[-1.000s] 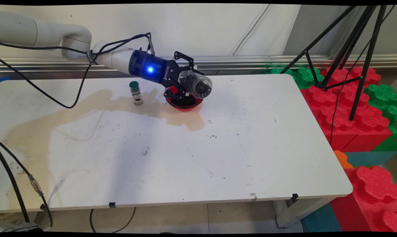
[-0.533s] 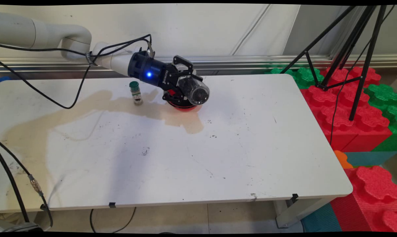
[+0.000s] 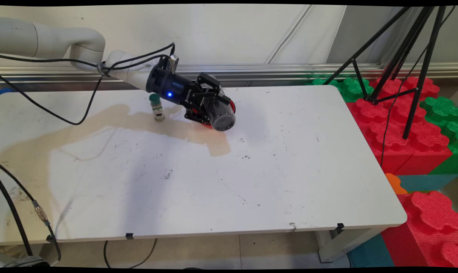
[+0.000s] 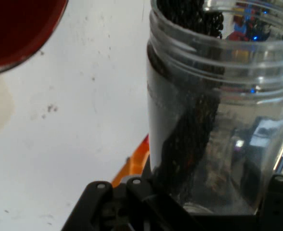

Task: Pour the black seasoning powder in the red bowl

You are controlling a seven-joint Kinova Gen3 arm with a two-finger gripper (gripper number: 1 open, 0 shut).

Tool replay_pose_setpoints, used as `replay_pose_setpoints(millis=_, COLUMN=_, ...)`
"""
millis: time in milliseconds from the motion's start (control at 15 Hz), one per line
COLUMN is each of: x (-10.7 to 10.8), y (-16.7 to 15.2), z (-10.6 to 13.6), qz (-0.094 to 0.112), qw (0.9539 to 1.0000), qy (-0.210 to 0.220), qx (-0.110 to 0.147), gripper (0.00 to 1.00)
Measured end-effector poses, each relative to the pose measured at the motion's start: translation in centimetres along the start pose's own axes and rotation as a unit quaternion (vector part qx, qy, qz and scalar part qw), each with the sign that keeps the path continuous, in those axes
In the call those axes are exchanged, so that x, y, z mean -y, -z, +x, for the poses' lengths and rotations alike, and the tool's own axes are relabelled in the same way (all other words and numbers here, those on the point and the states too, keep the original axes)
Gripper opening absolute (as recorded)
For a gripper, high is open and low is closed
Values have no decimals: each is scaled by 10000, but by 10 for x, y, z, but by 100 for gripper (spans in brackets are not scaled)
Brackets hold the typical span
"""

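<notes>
here the gripper (image 3: 213,108) is clamped round a tilted clear jar (image 3: 219,113) over the red bowl (image 3: 232,108).

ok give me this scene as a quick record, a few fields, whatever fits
gripper: gripper shut on the clear jar, low over the table
jar: tilted, open mouth facing away from the camera side, dark grains inside
under the jar: red bowl, mostly hidden
nearby: green-capped spice bottle, upright to the picture's left of the bowl
surface: white table with the arm's tan shadow
</notes>
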Motion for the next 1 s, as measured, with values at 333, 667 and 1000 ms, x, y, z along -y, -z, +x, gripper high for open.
replay_pose_setpoints(millis=333, x=1, y=1, z=1, qz=173, qw=9970, qy=-757, qx=-43, gripper=0)
replay_pose_setpoints(millis=667, x=-3, y=1, z=2, qz=344, qw=9868, qy=-1577, qx=-117, gripper=0)
replay_pose_setpoints(millis=1000, x=-11, y=2, z=-1, qz=575, qw=9673, qy=-2460, qx=-211, gripper=0)
